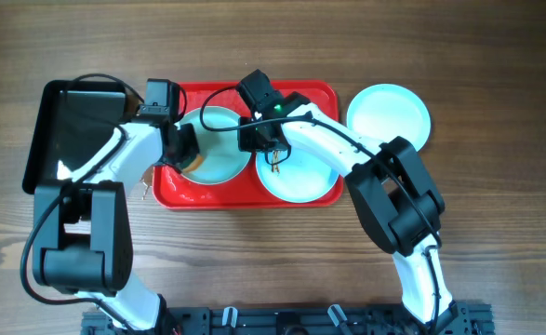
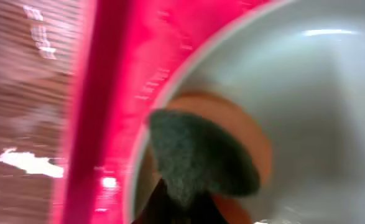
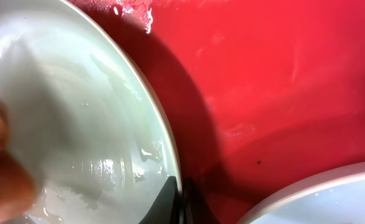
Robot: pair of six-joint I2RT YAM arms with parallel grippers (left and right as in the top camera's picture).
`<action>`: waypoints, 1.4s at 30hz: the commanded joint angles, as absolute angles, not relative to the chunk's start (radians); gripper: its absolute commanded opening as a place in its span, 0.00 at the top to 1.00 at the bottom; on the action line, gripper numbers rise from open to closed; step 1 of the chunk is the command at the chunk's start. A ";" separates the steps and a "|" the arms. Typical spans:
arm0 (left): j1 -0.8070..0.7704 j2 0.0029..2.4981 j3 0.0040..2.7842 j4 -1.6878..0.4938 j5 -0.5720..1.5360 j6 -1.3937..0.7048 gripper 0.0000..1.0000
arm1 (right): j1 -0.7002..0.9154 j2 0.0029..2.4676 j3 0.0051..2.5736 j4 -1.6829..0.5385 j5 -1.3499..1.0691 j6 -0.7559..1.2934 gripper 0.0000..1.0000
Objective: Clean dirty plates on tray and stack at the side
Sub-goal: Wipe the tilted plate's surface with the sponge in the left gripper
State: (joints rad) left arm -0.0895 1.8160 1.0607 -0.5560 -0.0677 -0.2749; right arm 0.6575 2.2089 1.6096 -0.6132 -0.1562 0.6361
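Note:
The red tray (image 1: 321, 95) holds two white plates. My left gripper (image 1: 183, 147) is shut on a green-and-orange sponge (image 2: 201, 158) and presses it on the left plate (image 1: 221, 160) near that plate's left rim; a brownish patch shows beside the sponge. My right gripper (image 1: 259, 140) is shut on the right rim of that same plate (image 3: 95, 106), with its fingers (image 3: 181, 200) pinching the edge. The second plate (image 1: 300, 179) lies at the tray's right, also showing in the right wrist view (image 3: 337, 193). A third plate (image 1: 389, 113) rests on the table, right of the tray.
A black tray (image 1: 73, 130) lies left of the red tray, under my left arm. The red tray's raised rim (image 2: 101, 118) runs beside the sponge, with wooden table (image 2: 27, 93) beyond it. Both arms reach in over the tray's sides.

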 commanded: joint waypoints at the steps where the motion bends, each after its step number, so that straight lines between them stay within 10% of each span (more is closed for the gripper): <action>1: -0.071 1.812 1.061 -0.566 -0.292 -0.266 0.96 | 0.657 2.228 1.608 -0.615 -0.134 0.654 0.96; 18: -0.142 1.819 1.060 -0.483 0.108 -0.348 0.96 | 0.657 2.228 1.608 -0.607 -0.131 0.654 0.96; 28: -0.141 1.600 1.136 -0.628 -0.490 -0.311 0.96 | 0.657 2.228 1.608 -0.606 -0.126 0.624 0.96; 35: -0.141 1.406 1.141 -0.649 -0.053 -0.327 0.96 | 0.657 2.188 1.674 -0.611 -0.133 0.503 0.96; 42: -0.141 1.408 1.141 -0.754 0.025 -0.325 0.96 | 0.658 1.914 1.697 -0.642 0.530 0.166 0.96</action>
